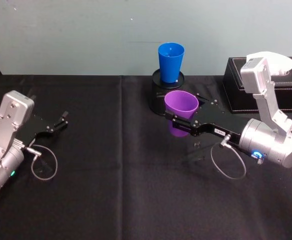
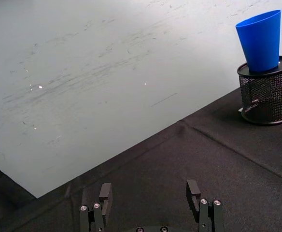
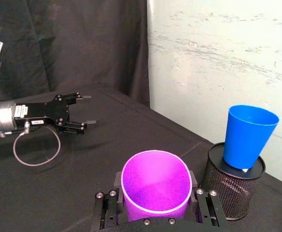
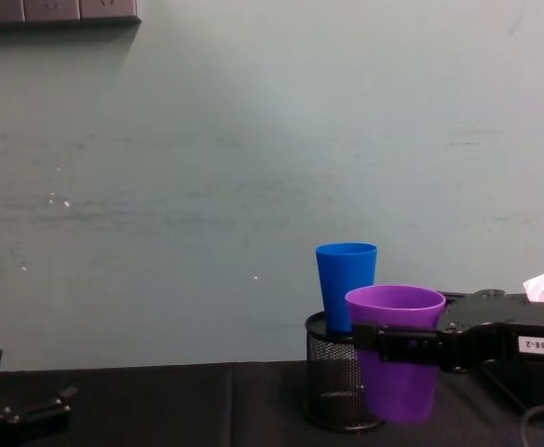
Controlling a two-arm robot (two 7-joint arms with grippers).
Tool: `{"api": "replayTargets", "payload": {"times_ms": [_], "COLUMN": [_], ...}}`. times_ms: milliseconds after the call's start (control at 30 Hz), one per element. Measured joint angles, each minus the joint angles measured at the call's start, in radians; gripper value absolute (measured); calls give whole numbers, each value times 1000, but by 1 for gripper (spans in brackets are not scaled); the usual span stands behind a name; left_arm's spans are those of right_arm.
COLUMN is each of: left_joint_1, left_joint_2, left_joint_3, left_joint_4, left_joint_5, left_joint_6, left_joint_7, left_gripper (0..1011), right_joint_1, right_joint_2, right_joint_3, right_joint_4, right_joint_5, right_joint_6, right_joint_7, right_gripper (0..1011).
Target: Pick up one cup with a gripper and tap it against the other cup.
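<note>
My right gripper (image 1: 178, 121) is shut on the purple cup (image 1: 181, 106) and holds it upright above the black cloth, just in front of the black mesh pen holder (image 1: 158, 90). The blue cup (image 1: 171, 62) stands on the flat top of that holder, behind the purple cup and a little apart from it. From the side, the purple cup (image 4: 398, 352) hangs beside the blue cup (image 4: 346, 285), clamped by the right gripper (image 4: 393, 343). The right wrist view has the purple cup (image 3: 155, 186) between the fingers and the blue cup (image 3: 247, 137) beyond. My left gripper (image 1: 61, 121) rests open at the far left.
A black box (image 1: 266, 85) with a tissue on top sits at the back right, behind the right arm. Black cloth (image 1: 111, 175) covers the table, with free room in the middle and front. A pale wall (image 4: 207, 186) stands close behind the holder.
</note>
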Motion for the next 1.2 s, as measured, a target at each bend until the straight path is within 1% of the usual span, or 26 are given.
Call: {"api": "replayTargets", "payload": {"times_ms": [1200], "left_joint_1": [0], "left_joint_2": [0], "left_joint_3": [0], "left_joint_4": [0], "left_joint_5": [0], "left_joint_6": [0], "left_joint_7": [0], "left_gripper": [1005], "right_joint_1": [0], "right_joint_2": [0], "right_joint_3": [0], "right_joint_4": [0], "right_joint_5": [0], "right_joint_6": [0], "right_joint_7": [0], "right_gripper": [732]}}
